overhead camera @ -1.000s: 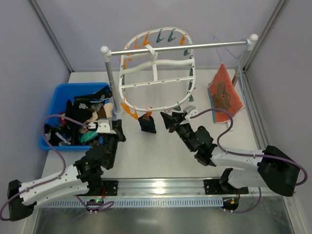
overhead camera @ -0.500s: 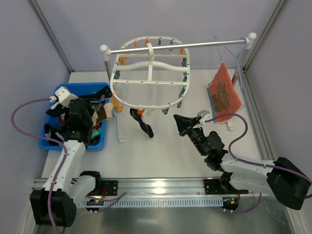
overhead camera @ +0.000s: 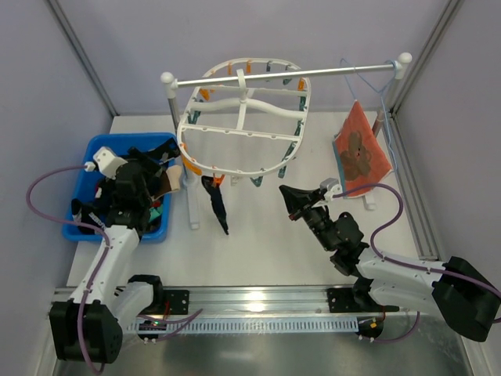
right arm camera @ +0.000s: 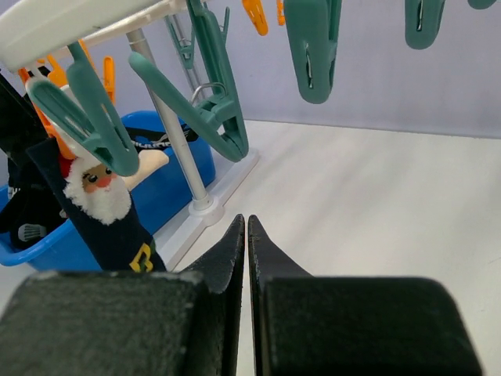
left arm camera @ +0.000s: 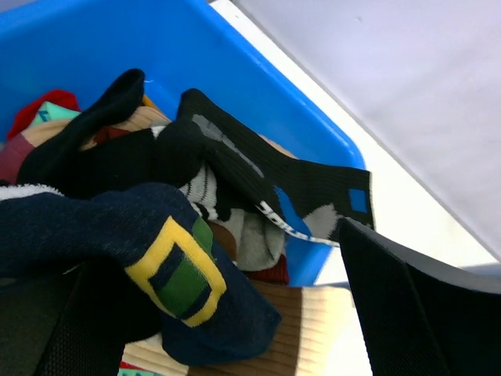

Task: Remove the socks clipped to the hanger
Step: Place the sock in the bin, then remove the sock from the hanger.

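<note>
left gripper (overhead camera: 127, 182): just opened over bin (overhead camera: 117, 141), navy sock (left arm camera: 156, 258) dropped | right gripper (right arm camera: 247, 223): just closed, empty | hanger (overhead camera: 244, 106): one sock (overhead camera: 217, 205) left clipped at near rim | task: judged nearly done

- A blue bin (left arm camera: 258, 86) holds a loose heap of socks (left arm camera: 156, 172).
- A navy sock (left arm camera: 94, 227) with a yellow-framed green patch lies nearest, on top.
- Behind it, a black sock (left arm camera: 258, 176) with grey and blue marks stretches toward the bin's rim.
- The left tool (left arm camera: 211, 247) hangs over the heap, its dark fingers (left arm camera: 415, 305) spread wide either side of the navy sock.
- Pale surface (left arm camera: 407, 207) shows beyond the bin.
</note>
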You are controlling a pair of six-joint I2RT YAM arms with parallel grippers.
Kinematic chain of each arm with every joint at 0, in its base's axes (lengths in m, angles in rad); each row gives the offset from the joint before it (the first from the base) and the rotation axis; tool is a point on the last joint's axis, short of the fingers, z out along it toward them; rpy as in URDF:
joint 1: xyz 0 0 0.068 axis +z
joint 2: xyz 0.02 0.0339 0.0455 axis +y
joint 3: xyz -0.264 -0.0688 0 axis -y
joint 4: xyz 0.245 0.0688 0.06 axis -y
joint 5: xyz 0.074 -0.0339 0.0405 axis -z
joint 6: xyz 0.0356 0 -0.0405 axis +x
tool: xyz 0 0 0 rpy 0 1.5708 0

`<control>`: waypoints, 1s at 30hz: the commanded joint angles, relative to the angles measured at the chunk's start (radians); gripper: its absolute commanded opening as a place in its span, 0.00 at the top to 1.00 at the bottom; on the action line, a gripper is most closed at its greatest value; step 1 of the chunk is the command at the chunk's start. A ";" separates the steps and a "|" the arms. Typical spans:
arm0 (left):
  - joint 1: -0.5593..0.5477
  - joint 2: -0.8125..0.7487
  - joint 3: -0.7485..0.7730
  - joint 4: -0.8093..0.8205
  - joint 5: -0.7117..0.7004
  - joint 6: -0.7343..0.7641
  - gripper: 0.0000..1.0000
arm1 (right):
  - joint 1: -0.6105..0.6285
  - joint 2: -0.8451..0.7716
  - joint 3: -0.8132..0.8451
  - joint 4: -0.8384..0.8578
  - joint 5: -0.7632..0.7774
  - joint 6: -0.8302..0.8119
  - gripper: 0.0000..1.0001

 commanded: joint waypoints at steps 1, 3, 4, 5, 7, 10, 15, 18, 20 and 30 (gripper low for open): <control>0.000 -0.067 0.037 -0.025 0.082 -0.049 0.00 | -0.006 0.000 0.001 0.053 -0.006 0.017 0.96; 0.002 -0.122 0.037 -0.025 0.145 -0.067 0.00 | -0.010 0.000 0.001 0.053 -0.005 0.019 0.96; 0.000 -0.142 0.041 -0.025 0.190 -0.085 0.00 | -0.012 -0.001 -0.001 0.053 -0.006 0.020 0.96; -0.001 -0.167 0.045 -0.025 0.211 -0.096 0.00 | -0.012 -0.003 -0.001 0.053 -0.006 0.022 0.96; -0.006 -0.234 0.053 -0.059 0.244 -0.112 0.00 | -0.013 -0.004 -0.001 0.050 -0.008 0.023 0.96; -0.012 -0.313 0.064 -0.088 0.263 -0.118 0.00 | -0.015 -0.004 -0.001 0.049 -0.011 0.025 0.96; -0.014 -0.423 0.004 -0.056 0.382 -0.138 0.00 | -0.016 0.000 0.001 0.050 -0.019 0.033 0.96; -0.075 -0.491 -0.109 0.077 0.427 -0.112 0.00 | -0.018 0.004 0.002 0.053 -0.020 0.033 0.96; -0.121 -0.521 -0.183 0.179 0.391 -0.075 0.00 | -0.019 0.008 0.002 0.053 -0.020 0.033 0.96; -0.640 -0.339 -0.553 0.814 0.231 0.232 0.00 | -0.019 0.022 0.010 0.039 0.012 0.016 0.96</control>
